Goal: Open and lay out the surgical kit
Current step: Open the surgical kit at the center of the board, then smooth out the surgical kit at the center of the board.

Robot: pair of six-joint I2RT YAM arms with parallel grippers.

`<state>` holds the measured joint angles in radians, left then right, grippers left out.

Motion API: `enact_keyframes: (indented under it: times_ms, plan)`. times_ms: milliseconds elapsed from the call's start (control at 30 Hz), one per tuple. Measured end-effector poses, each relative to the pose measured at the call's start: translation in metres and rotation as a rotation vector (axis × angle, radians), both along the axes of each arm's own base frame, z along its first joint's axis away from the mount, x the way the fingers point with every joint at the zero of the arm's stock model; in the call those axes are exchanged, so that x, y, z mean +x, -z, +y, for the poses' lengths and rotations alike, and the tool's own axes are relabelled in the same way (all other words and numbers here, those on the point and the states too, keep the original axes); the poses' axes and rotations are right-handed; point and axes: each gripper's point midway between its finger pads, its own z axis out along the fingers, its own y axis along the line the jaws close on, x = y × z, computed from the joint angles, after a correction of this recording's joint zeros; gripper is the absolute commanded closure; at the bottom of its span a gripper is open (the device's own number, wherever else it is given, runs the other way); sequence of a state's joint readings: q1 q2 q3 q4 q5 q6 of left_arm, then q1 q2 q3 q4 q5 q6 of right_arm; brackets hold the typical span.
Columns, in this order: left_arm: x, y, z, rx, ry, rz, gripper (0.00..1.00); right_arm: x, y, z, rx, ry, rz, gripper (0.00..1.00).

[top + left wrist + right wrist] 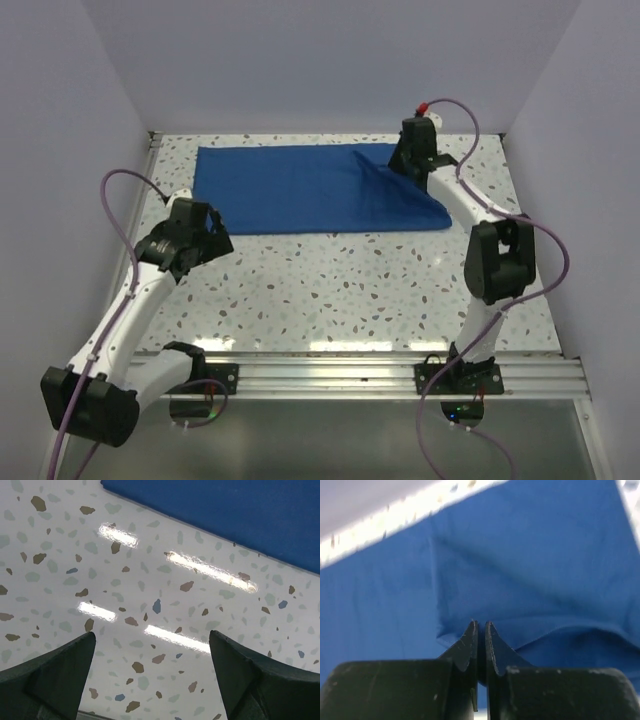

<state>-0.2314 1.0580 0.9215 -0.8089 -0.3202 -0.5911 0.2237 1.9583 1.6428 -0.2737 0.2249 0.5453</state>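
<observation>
Mostly, the right gripper point(411, 150) is masked in the top view by its own wrist housing, so its fingertips cannot be made out there; in the right wrist view the right gripper point(480, 626) is seen nearly closed, only a thin slit being left between the fingers point(465, 647), and a raised fold of the blue cloth point(530, 570) is pinched at the tips; the far background there is blurred.

The blue cloth point(300, 190) is laid across the far part of the table point(330, 290); its left part is spread flat, its right part is drawn into a crease running up to the right gripper, and its far right corner is covered by that arm; whatever lies beneath the cloth is hidden.

The left gripper point(205, 232) is held over bare table just beside the cloth's near left corner, apart from it; in the left wrist view its fingers point(55, 677) are cut off by the lower frame edge, and the left gripper point(152, 636) is seen spread wide with nothing held; only a strip of the blue cloth point(240, 510) is caught at the upper right.

The table point(60, 555) is glossy white terrazzo with grey and brown flecks; light streaks point(210, 572) are mirrored in it. Plain pale walls point(300, 60) are set on three sides; a metal rail point(330, 375) is fixed along the near edge; purple cables point(118, 195) are looped from both arms.
</observation>
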Motion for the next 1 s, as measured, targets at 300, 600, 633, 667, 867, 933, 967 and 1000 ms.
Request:
enact_keyframes:
  times_ms: [300, 600, 633, 667, 867, 933, 967, 1000]
  plan:
    - [-0.031, -0.034, 0.0, -0.055, 0.022, -0.103, 0.0, -0.242, -0.039, 0.057, 0.028, -0.267, 0.056, 1.0]
    - [-0.042, -0.052, -0.004, -0.137, -0.001, -0.186, 0.0, -0.414, -0.068, -0.069, 0.185, -0.028, -0.065, 0.01]
    - [-0.042, -0.052, -0.005, -0.146, -0.004, -0.186, 0.0, -0.419, -0.061, -0.075, 0.17, -0.003, -0.036, 0.02]
    - [-0.042, -0.052, -0.007, -0.153, -0.004, -0.185, 0.0, -0.422, -0.053, -0.078, 0.161, 0.017, 0.0, 0.02]
    - [-0.046, -0.05, -0.009, -0.171, -0.004, -0.17, 0.0, -0.424, -0.035, -0.087, 0.101, 0.11, 0.128, 0.02]
    - [-0.047, -0.051, -0.009, -0.172, -0.004, -0.174, 0.0, -0.423, -0.039, -0.086, 0.098, 0.113, 0.133, 0.01]
    - [-0.047, -0.051, -0.009, -0.172, -0.003, -0.175, 0.0, -0.422, -0.042, -0.085, 0.096, 0.109, 0.134, 0.02]
    - [-0.046, -0.05, -0.009, -0.17, -0.003, -0.172, 0.0, -0.421, -0.042, -0.084, 0.086, 0.099, 0.139, 0.02]
